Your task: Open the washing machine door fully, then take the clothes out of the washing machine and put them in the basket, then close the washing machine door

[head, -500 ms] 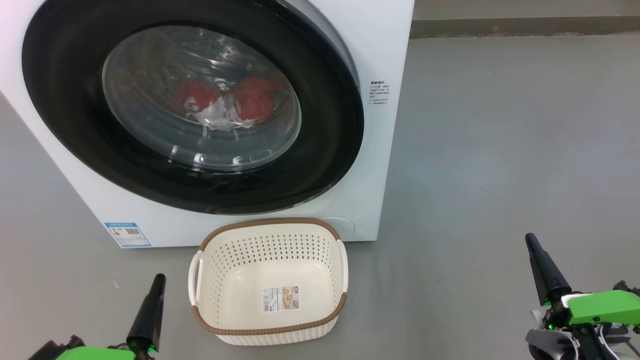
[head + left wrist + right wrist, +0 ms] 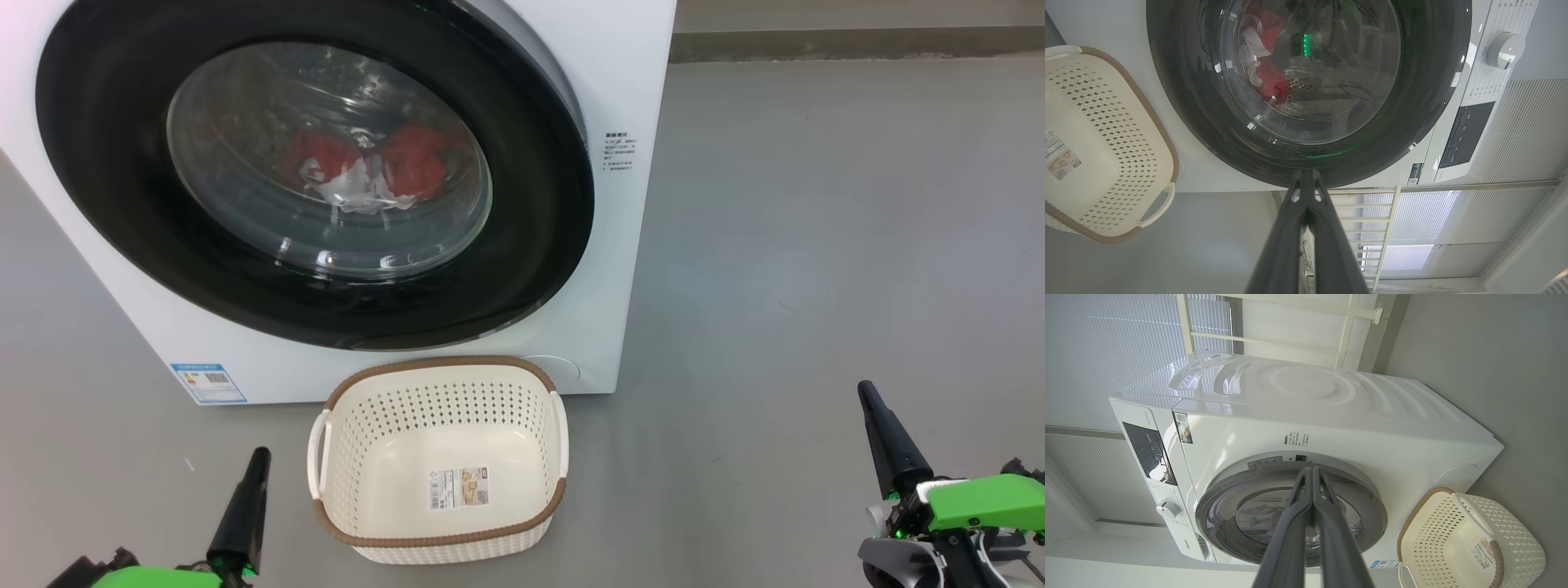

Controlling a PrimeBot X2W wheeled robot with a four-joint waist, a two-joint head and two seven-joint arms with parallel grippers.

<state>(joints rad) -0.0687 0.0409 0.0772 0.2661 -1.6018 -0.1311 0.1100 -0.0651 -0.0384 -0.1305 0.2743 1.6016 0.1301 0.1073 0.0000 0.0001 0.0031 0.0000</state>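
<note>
**Head view: door slightly ajar, both arms waiting low**

The washing machine door (image 2: 122, 204) is sitting slightly ajar at upper left, enclosing the clothes (image 2: 408, 163), which are showing red and white through its glass inside the washing machine (image 2: 629, 82). The basket (image 2: 441, 362) is standing empty on the floor just below the door, probably to shorten the carry. The left gripper (image 2: 260, 454) at lower left and the right gripper (image 2: 865, 390) at lower right are pointing upward, fingers pressed together, holding nothing.

The washing machine door (image 2: 122, 204) runs off the head view at 12 o'clock. The clothes (image 2: 408, 159) show only dimly behind its reflections, and their shapes are unclear. Print on the blue sticker (image 2: 208, 383) and on the label (image 2: 459, 487) in the basket (image 2: 441, 408) is too small to read. The left wrist view cuts the basket off at 9 o'clock.
</note>
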